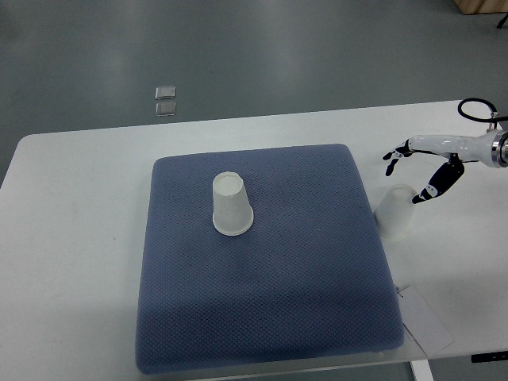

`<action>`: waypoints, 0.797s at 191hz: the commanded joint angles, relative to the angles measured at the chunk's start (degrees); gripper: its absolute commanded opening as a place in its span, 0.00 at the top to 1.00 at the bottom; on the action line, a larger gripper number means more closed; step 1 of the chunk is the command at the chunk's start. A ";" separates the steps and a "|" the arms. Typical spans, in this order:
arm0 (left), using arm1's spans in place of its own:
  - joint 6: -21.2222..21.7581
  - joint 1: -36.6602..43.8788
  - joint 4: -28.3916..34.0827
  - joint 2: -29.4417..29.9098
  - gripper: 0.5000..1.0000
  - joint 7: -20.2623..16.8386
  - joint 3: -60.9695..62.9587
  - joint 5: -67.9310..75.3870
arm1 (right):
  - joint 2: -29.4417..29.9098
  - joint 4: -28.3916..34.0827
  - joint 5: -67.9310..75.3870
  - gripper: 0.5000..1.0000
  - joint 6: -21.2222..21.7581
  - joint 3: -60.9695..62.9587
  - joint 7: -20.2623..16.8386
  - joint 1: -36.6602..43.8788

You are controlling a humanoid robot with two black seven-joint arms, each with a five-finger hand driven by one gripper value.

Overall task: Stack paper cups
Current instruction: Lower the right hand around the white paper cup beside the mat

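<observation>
I see two white paper cups, both upside down. One paper cup (232, 205) stands on the blue mat, toward its upper left. The second paper cup (394, 212) stands on the white table, just beside the mat's right edge.

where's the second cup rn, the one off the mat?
In the top view, the second cup stands upside down on the white table, just off the blue mat's right edge, below the right hand.
</observation>
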 commanded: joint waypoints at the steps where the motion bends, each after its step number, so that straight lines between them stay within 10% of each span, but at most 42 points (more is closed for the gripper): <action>1: 0.00 0.00 0.00 0.00 0.00 -0.01 0.00 0.00 | 0.18 0.00 -0.21 0.19 0.05 -0.66 -0.02 -0.20; 152: 0.00 0.00 0.00 0.00 0.00 -0.01 0.00 0.00 | 1.94 -0.97 -0.74 0.19 -4.79 -6.11 0.07 -0.46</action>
